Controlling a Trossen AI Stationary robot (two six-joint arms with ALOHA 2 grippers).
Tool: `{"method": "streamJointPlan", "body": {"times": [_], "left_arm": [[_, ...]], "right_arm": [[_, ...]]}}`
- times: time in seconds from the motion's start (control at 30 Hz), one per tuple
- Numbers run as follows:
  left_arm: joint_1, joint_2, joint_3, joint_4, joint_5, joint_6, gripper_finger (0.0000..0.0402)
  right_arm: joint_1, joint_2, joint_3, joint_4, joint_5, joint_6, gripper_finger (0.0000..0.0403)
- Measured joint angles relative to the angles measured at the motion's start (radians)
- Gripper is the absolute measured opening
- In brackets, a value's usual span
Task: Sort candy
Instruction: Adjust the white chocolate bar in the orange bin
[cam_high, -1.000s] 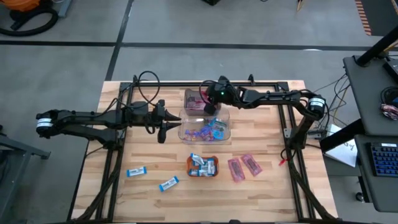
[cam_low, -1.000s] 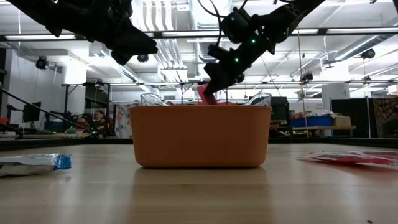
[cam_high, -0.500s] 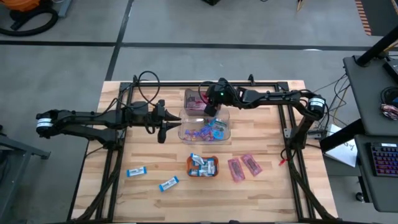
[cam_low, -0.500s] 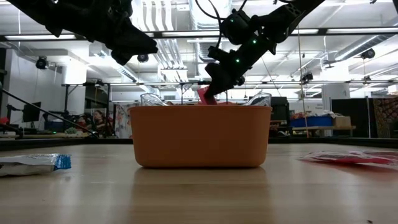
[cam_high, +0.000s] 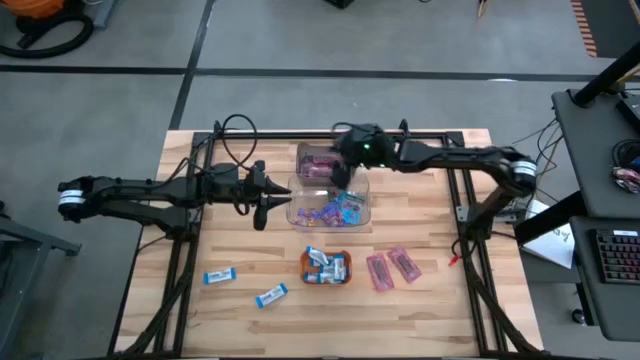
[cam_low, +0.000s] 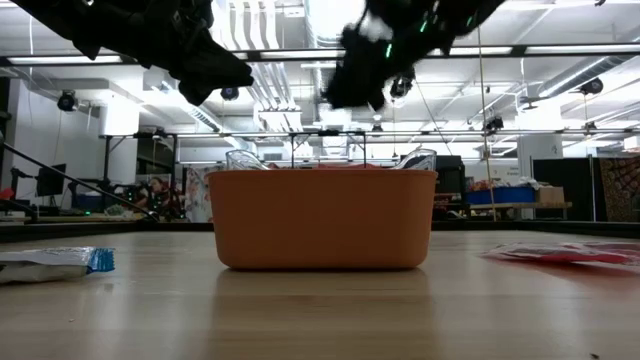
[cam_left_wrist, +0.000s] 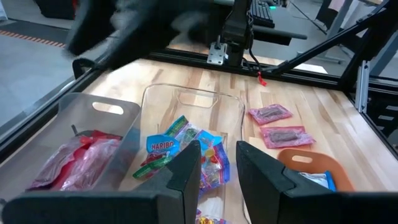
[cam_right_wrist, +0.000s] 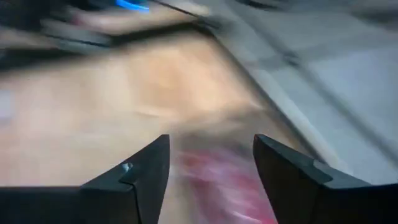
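1. Wooden desk holds two clear bins.
2. My right claw hangs spread open, empty, above red candy in the far bin.
3. Left claw, slightly parted, waits beside the bins.

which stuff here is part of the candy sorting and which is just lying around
Part of the job:
- red packets on the table
- blue-and-white bars on the table
- red packets in the far clear bin
- crinkly sweets in the near clear bin
- bars in the orange tray
- right gripper over the bins, left gripper waiting beside them

Just lying about:
- keyboard
- black hose
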Motion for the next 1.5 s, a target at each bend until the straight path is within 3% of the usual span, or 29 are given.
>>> {"method": "streamJointPlan", "body": {"times": [0.1,0.17,0.4,0.5,0.67,1.0,1.13,1.3,1.5], "left_arm": [[-0.004,0.000,0.000,0.000,0.001,-0.011,0.0087],[-0.007,0.000,0.000,0.000,0.003,-0.013,0.0087],[-0.009,0.000,0.000,0.001,0.003,-0.014,0.0087],[-0.013,0.000,0.000,0.003,0.002,-0.014,0.0087],[-0.018,0.000,0.000,0.007,0.002,-0.015,0.0087],[-0.018,0.000,0.000,0.009,0.002,-0.018,0.0087],[-0.018,0.000,0.000,0.009,0.002,-0.013,0.0087],[-0.018,0.000,0.000,0.010,0.002,0.007,0.0087],[-0.018,0.000,0.000,0.013,0.001,0.013,0.0087]], "right_arm": [[0.053,-0.067,0.009,-0.053,-0.332,0.011,0.0222],[0.094,-0.094,0.004,-0.088,-0.470,0.064,0.0218],[0.318,-0.095,-0.025,-0.140,-0.510,0.116,0.0183],[0.408,-0.063,-0.031,-0.152,-0.414,0.142,0.0159],[0.522,-0.001,-0.031,-0.157,-0.136,0.203,0.0121],[0.627,0.133,-0.033,-0.146,0.202,0.291,0.0023],[0.661,0.176,-0.029,-0.104,0.351,0.291,0.0010],[0.686,0.220,0.000,-0.090,0.450,0.313,0.0009],[0.685,0.288,0.040,-0.091,0.486,0.343,0.0009]]}}
